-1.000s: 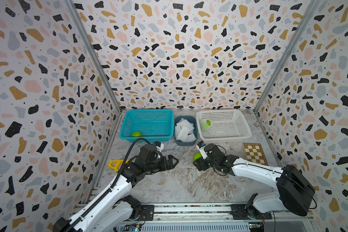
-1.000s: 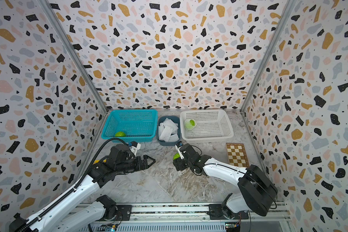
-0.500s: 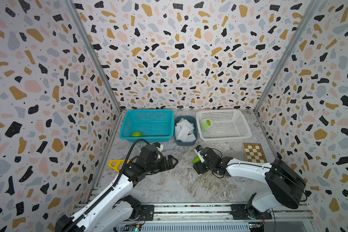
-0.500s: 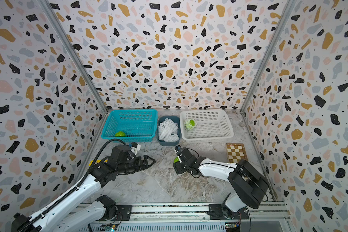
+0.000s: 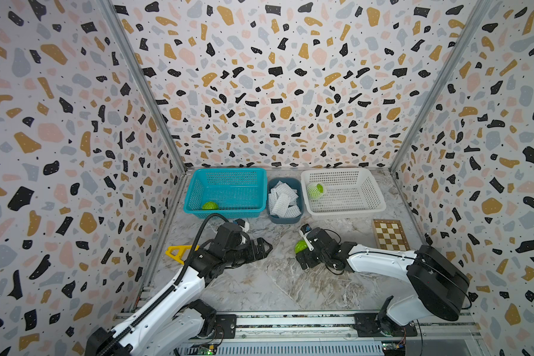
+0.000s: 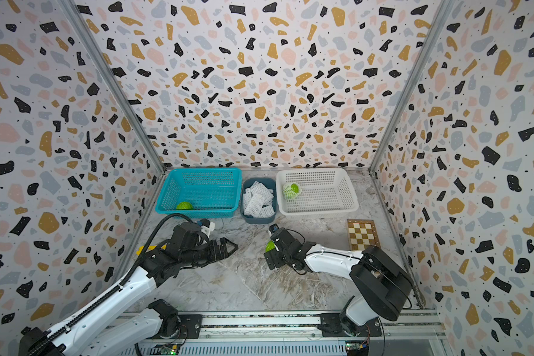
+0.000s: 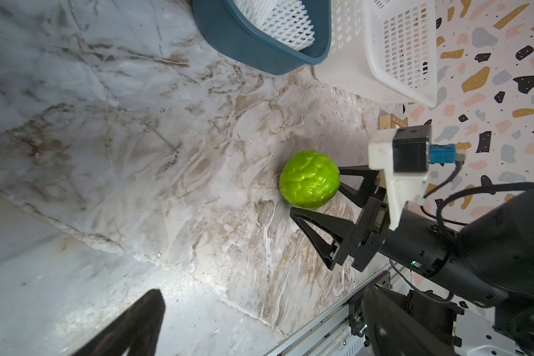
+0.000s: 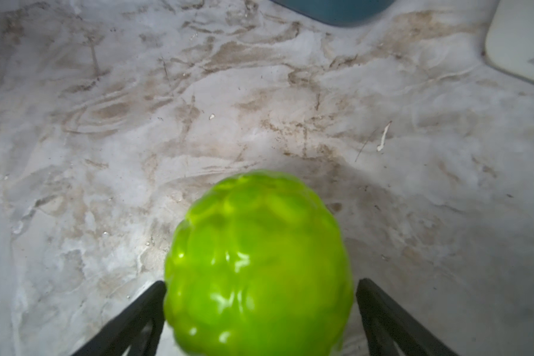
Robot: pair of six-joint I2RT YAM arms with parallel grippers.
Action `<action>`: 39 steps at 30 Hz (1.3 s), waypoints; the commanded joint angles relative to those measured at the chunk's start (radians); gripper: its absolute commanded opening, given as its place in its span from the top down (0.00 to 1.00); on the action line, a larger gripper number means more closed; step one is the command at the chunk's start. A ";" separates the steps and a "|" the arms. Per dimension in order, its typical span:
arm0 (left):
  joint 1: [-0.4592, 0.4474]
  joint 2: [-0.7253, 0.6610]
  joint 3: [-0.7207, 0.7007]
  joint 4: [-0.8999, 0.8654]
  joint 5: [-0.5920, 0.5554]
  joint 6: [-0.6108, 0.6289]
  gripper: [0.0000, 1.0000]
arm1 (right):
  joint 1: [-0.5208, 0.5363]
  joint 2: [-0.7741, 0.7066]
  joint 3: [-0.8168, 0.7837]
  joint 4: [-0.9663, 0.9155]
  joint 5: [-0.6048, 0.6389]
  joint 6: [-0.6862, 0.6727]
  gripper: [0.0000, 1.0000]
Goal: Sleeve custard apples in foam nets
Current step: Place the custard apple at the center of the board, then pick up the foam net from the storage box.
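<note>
In both top views a dark blue tub (image 5: 285, 218) is seen at the back of the tabletop (image 5: 259, 286), filled with white foam nets (image 5: 282, 198). Just beside the tub on the left arm's side a teal basket (image 5: 198, 191) is set, with an unsleeved custard apple (image 5: 209, 205) lying against its wall nearest the robot. Just beside the tub on the right arm's side a white basket (image 5: 352, 197) is placed, and a sleeved custard apple (image 5: 316, 190) rests in it close to the wall facing the tub. A loose custard apple (image 5: 300, 246) sits on the tabletop in front of the tub, between the jaws of the right gripper (image 5: 301, 250). The left gripper (image 5: 265, 248) is held low over the tabletop, also in front of the tub, apart from the fruit; its jaws are spread wide and hold nothing. In the left wrist view the loose custard apple (image 7: 309, 179) is shown resting on the tabletop with the right gripper's black fingers (image 7: 327, 228) on either side of it, and the tub is seen beyond it. In the right wrist view the blurred fruit (image 8: 258, 265) is flanked by the two fingers; the jaws are parted wider than the fruit, a narrow gap is visible at one side, and nothing is clamped.
</note>
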State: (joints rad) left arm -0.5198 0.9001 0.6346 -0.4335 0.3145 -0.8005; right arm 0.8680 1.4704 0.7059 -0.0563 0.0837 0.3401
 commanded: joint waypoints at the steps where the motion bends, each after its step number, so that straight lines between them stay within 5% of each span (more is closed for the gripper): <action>1: 0.005 0.013 0.005 0.012 -0.044 -0.007 0.01 | 0.005 -0.084 0.030 -0.039 0.027 0.003 0.03; 7: 0.005 0.086 0.067 0.025 -0.057 0.021 0.00 | 0.001 -0.212 0.025 -0.073 0.026 0.003 0.04; 17: 0.006 0.376 0.342 -0.005 -0.072 0.124 0.23 | -0.109 -0.433 -0.083 -0.078 -0.112 0.046 0.12; 39: 0.028 1.245 1.307 -0.347 -0.228 0.374 0.41 | -0.127 -0.579 -0.190 -0.085 -0.161 0.055 0.13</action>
State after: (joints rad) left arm -0.4988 2.1052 1.8694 -0.7013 0.1112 -0.4637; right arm 0.7456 0.9112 0.5224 -0.1207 -0.0738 0.3901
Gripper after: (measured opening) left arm 0.614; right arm 0.871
